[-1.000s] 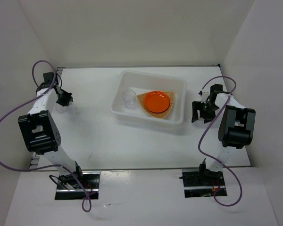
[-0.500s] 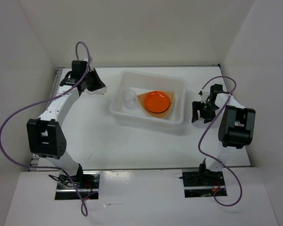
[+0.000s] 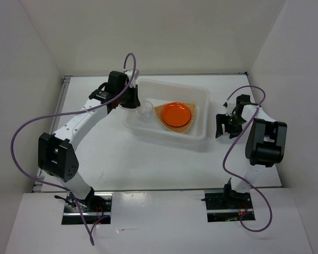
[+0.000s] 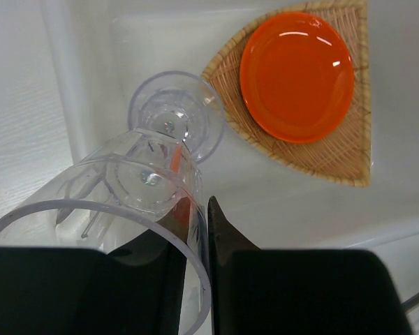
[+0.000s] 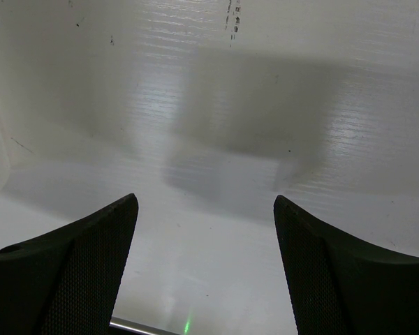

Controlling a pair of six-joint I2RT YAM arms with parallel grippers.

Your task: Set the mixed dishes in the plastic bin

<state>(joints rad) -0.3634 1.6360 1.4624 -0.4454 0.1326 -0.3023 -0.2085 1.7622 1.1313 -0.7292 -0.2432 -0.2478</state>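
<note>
My left gripper (image 3: 131,100) is shut on the wall of a clear cup (image 4: 126,202) and holds it over the left end of the plastic bin (image 3: 169,84). In the bin a second clear cup (image 3: 144,110) stands upright just beyond the held one, next to the tan woven plate (image 3: 191,108), which carries the orange plate (image 3: 175,114). The left wrist view shows that cup (image 4: 178,115), the woven plate (image 4: 349,139), the orange plate (image 4: 297,73) and my left gripper (image 4: 195,223). My right gripper (image 3: 225,126) is open and empty to the right of the bin, over bare table (image 5: 206,209). The black plate is out of view.
White walls enclose the table at the back and on both sides. The bin's left wall (image 4: 91,70) lies under the held cup. Purple cables loop off both arms.
My left arm has swung from the table's far left side to the bin's left end, carrying the clear cup. The right arm has not moved.
</note>
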